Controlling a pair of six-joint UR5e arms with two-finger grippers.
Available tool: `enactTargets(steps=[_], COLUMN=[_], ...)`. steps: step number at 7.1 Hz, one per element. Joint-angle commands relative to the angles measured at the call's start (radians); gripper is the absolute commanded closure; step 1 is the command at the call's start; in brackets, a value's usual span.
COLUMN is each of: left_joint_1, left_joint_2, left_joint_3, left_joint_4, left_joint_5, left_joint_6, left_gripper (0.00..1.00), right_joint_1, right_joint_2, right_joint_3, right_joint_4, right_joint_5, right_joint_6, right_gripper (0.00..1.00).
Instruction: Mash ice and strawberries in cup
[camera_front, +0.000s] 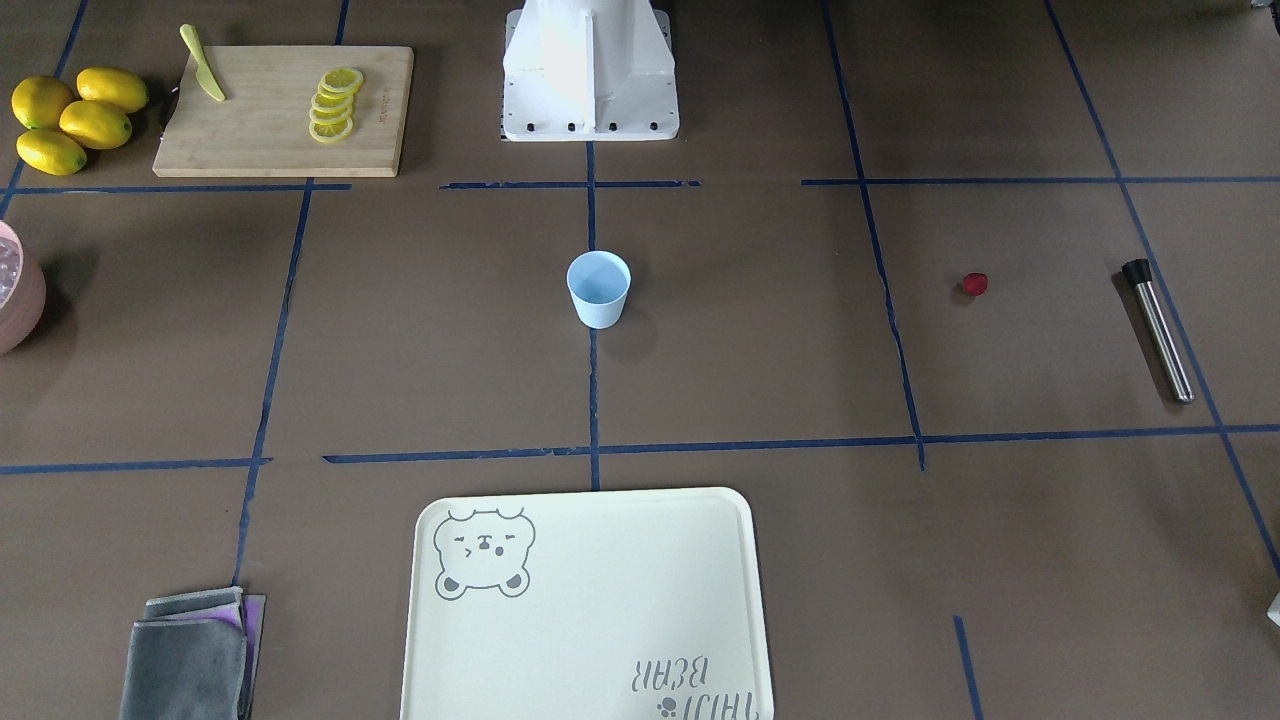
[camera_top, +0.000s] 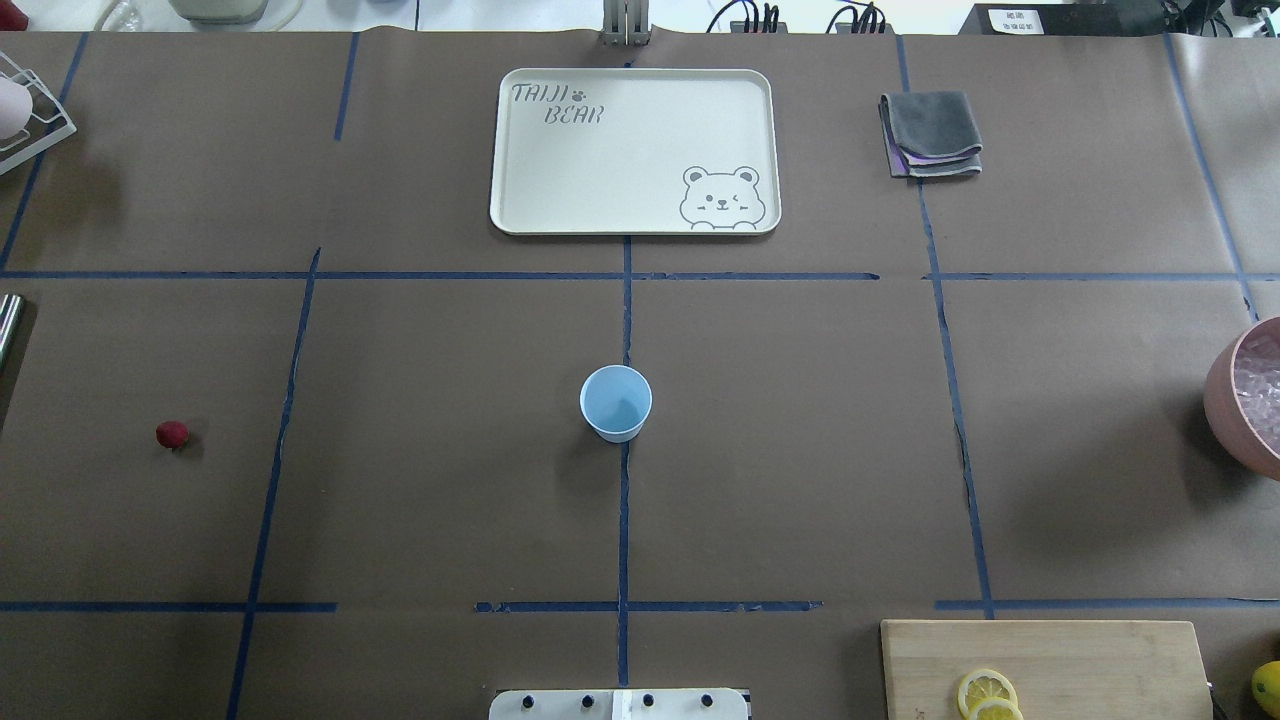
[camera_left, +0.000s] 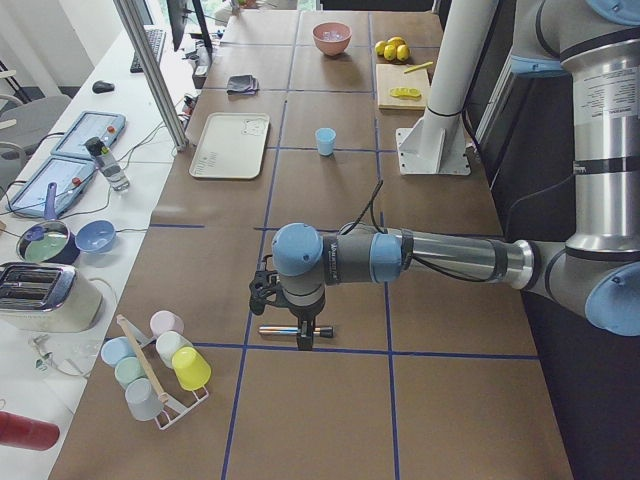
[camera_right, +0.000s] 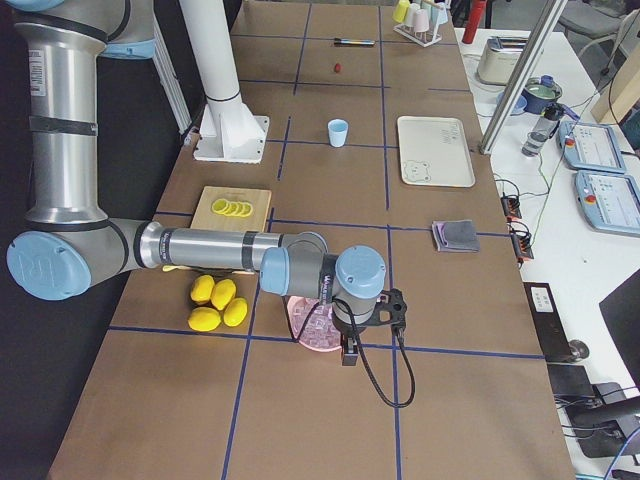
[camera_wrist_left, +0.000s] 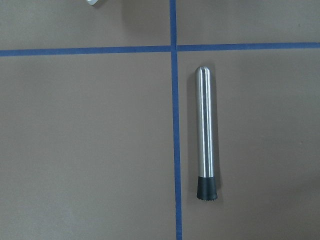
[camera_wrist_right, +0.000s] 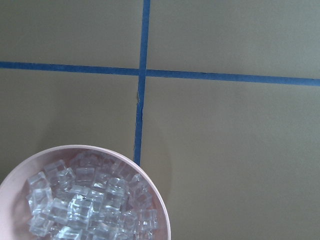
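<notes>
Cup (camera_top: 616, 402): pale blue, upright, empty, standing on the centre tape line (camera_top: 624, 520) mid-table, straight out from the robot base (camera_front: 590, 75). Well apart from both grippers.

Strawberry (camera_top: 172, 434): loose on the table on the robot's left, between the cup and the steel muddler (camera_wrist_left: 206, 140), well apart from the cup. The muddler lies flat beside a tape cross, black tip at one end.

Left gripper (camera_left: 303, 338): pointing down over the muddler at the robot's left end of the table. It shows only in the side view, so I cannot tell whether the fingers are apart or together, but they do not touch the muddler.

Ice (camera_wrist_right: 85, 200): clear cubes piled in the pink bowl (camera_wrist_right: 159, 210) on the robot's right, none in the cup.

Right gripper (camera_right: 348, 355): pointing down at the bowl's edge. Side view only again, so I cannot tell its finger state.

Also on the table: cream bear tray (camera_top: 640, 160) beyond the cup, folded grey cloth (camera_top: 930, 133), cutting board (camera_front: 270, 125) with lemon slices (camera_front: 335, 105), four lemons (camera_front: 75, 118) beside it.
</notes>
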Motion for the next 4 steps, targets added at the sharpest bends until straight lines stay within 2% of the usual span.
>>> enactTargets(steps=[1,3,4], left_joint_1=[-0.001,-0.001,0.000], left_joint_2=[0.004,0.002,0.002], left_joint_3=[0.004,-0.009,-0.010], left_joint_4=[-0.003,-0.004,-0.004], left_joint_5=[-0.002,0.000,0.000], left_joint_6=[0.004,0.010,0.007], left_gripper=[0.00,0.00,0.00], right_joint_1=[-0.002,-0.011,-0.032], right_joint_2=[0.000,0.001,-0.004], right_joint_3=[-0.002,0.010,0.050], right_joint_4=[0.001,0.003,0.000], right_joint_5=[0.007,0.010,0.024], right_joint_6=[0.000,-0.005,-0.005], right_gripper=[0.00,0.00,0.00])
